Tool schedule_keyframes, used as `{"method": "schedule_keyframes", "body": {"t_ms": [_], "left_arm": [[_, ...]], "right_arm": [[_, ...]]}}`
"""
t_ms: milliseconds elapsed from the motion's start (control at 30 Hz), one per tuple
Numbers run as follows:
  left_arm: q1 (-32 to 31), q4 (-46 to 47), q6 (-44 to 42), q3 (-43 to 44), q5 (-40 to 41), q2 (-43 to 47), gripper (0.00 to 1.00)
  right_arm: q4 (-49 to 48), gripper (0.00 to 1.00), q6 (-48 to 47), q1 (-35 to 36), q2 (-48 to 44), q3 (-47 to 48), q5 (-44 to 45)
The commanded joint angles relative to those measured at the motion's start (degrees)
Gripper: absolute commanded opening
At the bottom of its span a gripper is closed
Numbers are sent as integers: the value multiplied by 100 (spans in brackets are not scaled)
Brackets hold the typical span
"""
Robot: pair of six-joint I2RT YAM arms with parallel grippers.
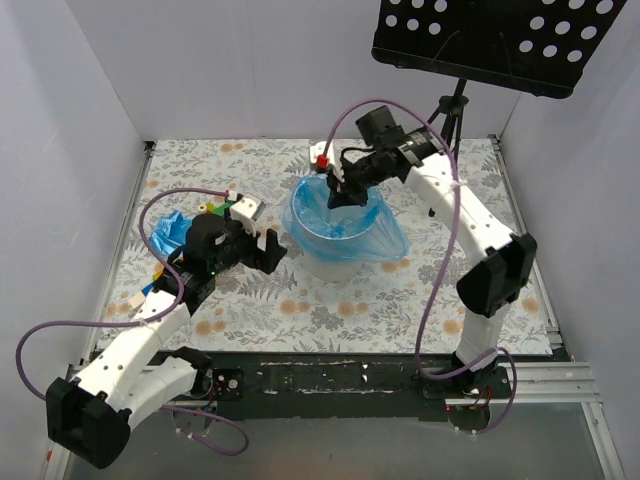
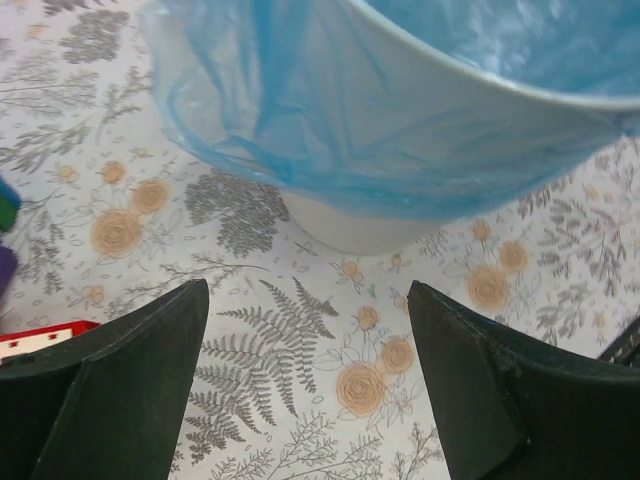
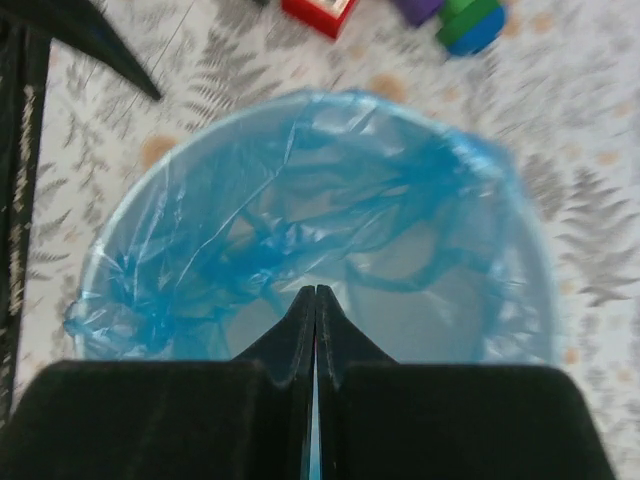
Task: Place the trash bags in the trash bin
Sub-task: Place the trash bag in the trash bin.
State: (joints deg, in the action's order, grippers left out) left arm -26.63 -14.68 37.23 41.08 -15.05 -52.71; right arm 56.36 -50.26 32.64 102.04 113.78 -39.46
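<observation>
The cream-white trash bin [image 1: 335, 264] stands mid-table, lined with a blue trash bag [image 1: 348, 228] whose film hangs over the rim. My right gripper [image 1: 345, 192] hangs over the bin's far rim. In the right wrist view its fingers [image 3: 315, 292] are pressed together above the bag's crumpled inside [image 3: 250, 220]; I see no film held between the tips. My left gripper [image 1: 268, 250] is open and empty just left of the bin. In the left wrist view it [image 2: 308, 300] hovers over the cloth, facing the bin wall [image 2: 360, 228] and the draped bag [image 2: 330, 120]. A second crumpled blue bag [image 1: 170, 232] lies far left.
Toy blocks [image 1: 222, 208] lie left of the bin, a red one among them, also in the right wrist view [image 3: 318, 12]. A black perforated music stand [image 1: 490, 35] stands back right. White walls enclose the floral cloth [image 1: 400, 300].
</observation>
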Motion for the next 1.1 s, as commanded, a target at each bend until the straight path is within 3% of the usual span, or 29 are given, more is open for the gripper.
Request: {"method": "schedule_keyframes", "body": {"t_ms": [0,233,467,700,867,1067], "left_arm": [[491,325,583,295,213,392,82],[633,378,583,137,406,964,84],[633,264,619,23,345,1280,84],[633,220,539,-73,362,1395,84],[633,185,671,-144,240,1386,84],[633,114,539,-21,239,1237,84]], "right_arm": [[1719,1,-361,224,597,592,526],[1239,1,-423,638,1230,93,1476],[368,1,-669,647,1468,-601,1442],[-721,3,-529,656,1020,-1752,1063],[-1450,17,-178,516,643,-2499,819],[-3568,20,394,436,-491,-3922,571]]}}
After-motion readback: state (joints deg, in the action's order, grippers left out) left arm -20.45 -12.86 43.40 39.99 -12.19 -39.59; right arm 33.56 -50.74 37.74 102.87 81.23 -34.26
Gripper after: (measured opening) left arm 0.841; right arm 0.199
